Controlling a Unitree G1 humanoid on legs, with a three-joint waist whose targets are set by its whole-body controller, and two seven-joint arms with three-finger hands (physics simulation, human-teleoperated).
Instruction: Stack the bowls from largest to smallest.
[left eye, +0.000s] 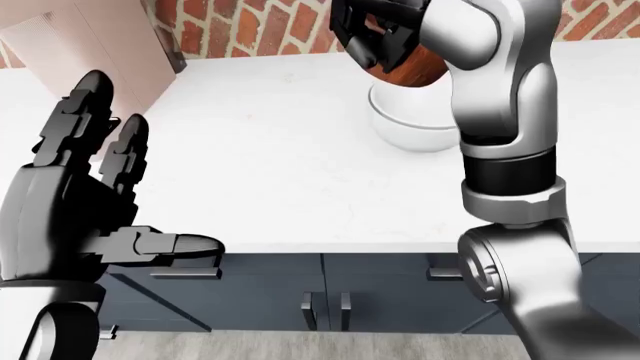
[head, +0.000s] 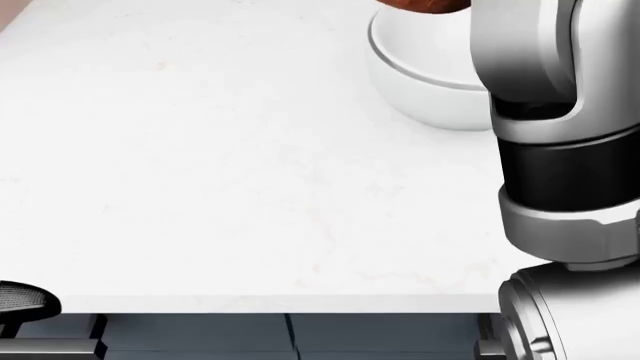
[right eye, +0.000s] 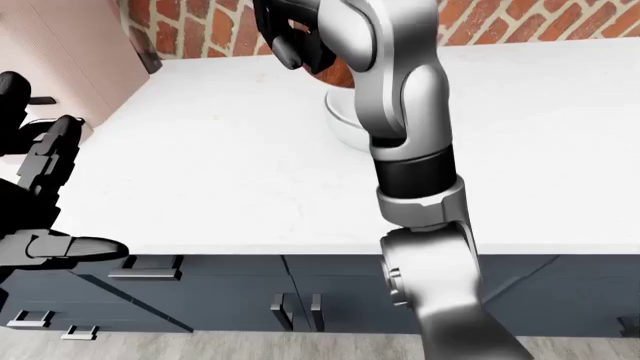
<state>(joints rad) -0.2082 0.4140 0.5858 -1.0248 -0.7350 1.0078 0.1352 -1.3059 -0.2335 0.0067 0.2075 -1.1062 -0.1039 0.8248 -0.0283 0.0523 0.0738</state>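
White stone-like counter (left eye: 280, 172) fills the middle of all three views, and on it we see a white bowl (left eye: 412, 127) standing toward the upper right of the left-eye view. Directly above that bowl we find a reddish-brown bowl (left eye: 418, 66), of which only a curved portion shows behind the black fingers. Our right hand (left eye: 375, 34) is closed on the brown bowl's rim, its fingers curled over the near edge; the silver right arm (left eye: 505, 97) rises from the lower right and hides the right side of both bowls. Whether the brown bowl already touches the white one we cannot tell, since the arm and fingers cover the junction. In the head view the white bowl (head: 425, 82) sits at the top edge, with only a sliver of brown above it.

Our left hand (left eye: 85, 202) hangs at the left of the left-eye view, short of the counter's near edge, palm turned inward, fingers close together and bent, thumb jutting toward the right; it holds nothing.

Behind the counter runs a red brick wall (left eye: 250, 26), with a pale pink cabinet (left eye: 95, 45) at upper left. Dark blue-grey cabinet doors (left eye: 330, 300) with bar handles lie below the counter edge.
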